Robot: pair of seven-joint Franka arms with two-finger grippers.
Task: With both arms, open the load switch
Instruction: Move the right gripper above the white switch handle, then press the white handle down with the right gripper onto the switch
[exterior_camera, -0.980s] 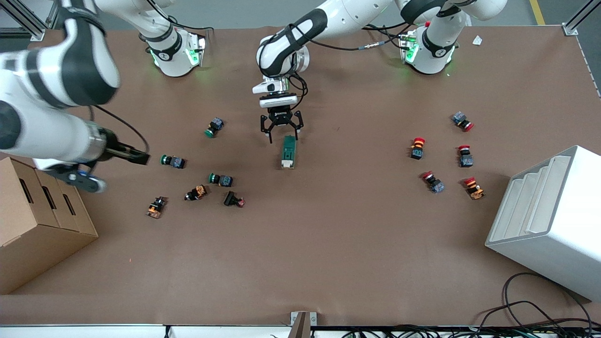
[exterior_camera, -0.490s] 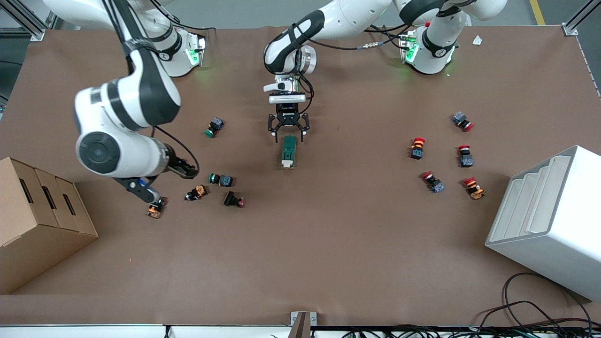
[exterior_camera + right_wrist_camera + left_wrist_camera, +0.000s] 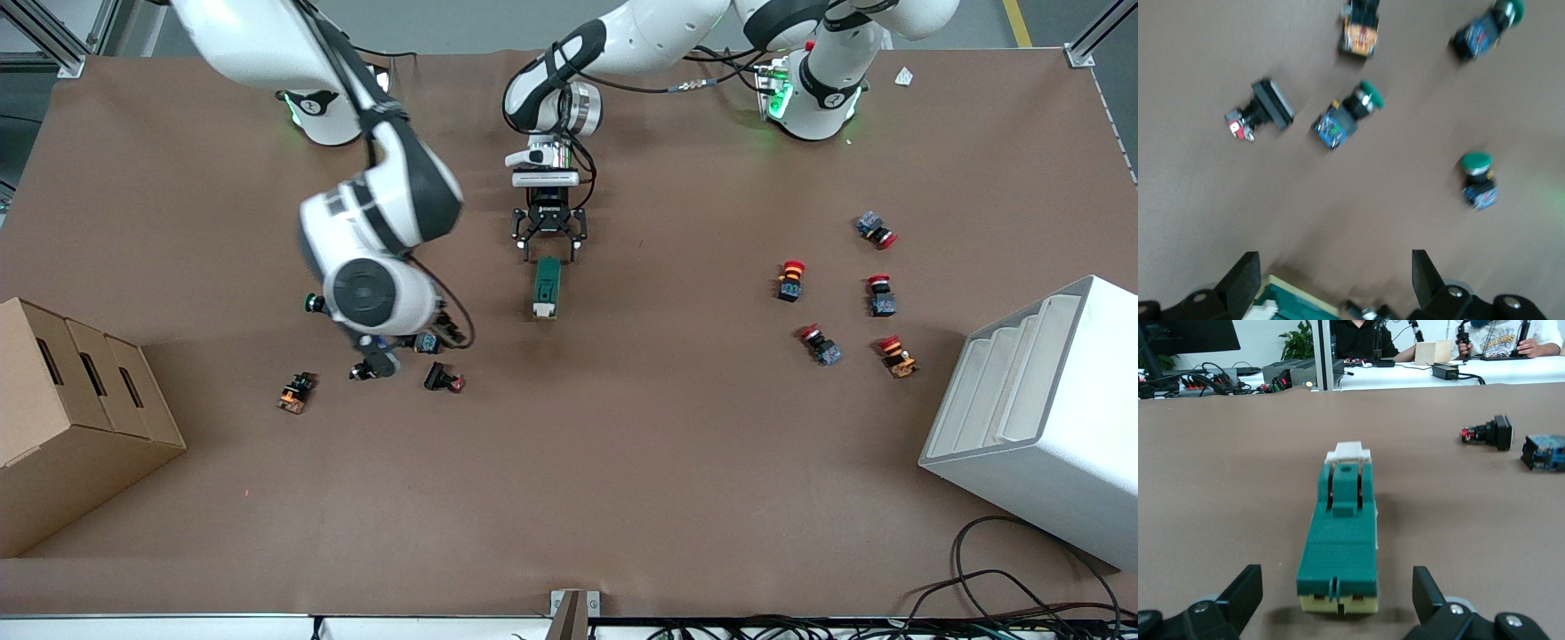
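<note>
Brown tabletop (image 3: 622,462) fills my front view, and going from the right arm's end I first pass the cardboard box (image 3: 71,418) near the tabletop edge closest to the camera. Next come the green-capped push buttons (image 3: 1348,120), with the right tool (image 3: 1331,283) up in the air over them; in its wrist view the fingers (image 3: 1241,277) stand spread and hold nothing. A corner of the load switch (image 3: 546,287) already shows between them, off at the frame's margin.

Near the tabletop's middle, somewhat toward the robots' edge, the load switch lies flat, its white toggle (image 3: 1349,452) at the end nearer the front camera. The left tool (image 3: 548,252) sits low at the opposite, dark green end, fingers (image 3: 1238,597) spread to either side of the body and apart from it.

To do this step well, I judge the left tool should slide further along the body and close squarely on its flanks, pinning it down, so the right tool can come in at the toggle without the block skating.

Against half a second ago, the right arm has swung from the box side to above the button cluster. The left tool has barely shifted, and the switch has not moved.

Red-capped buttons (image 3: 791,277) and a white bin (image 3: 1049,418) lie toward the left arm's end.
</note>
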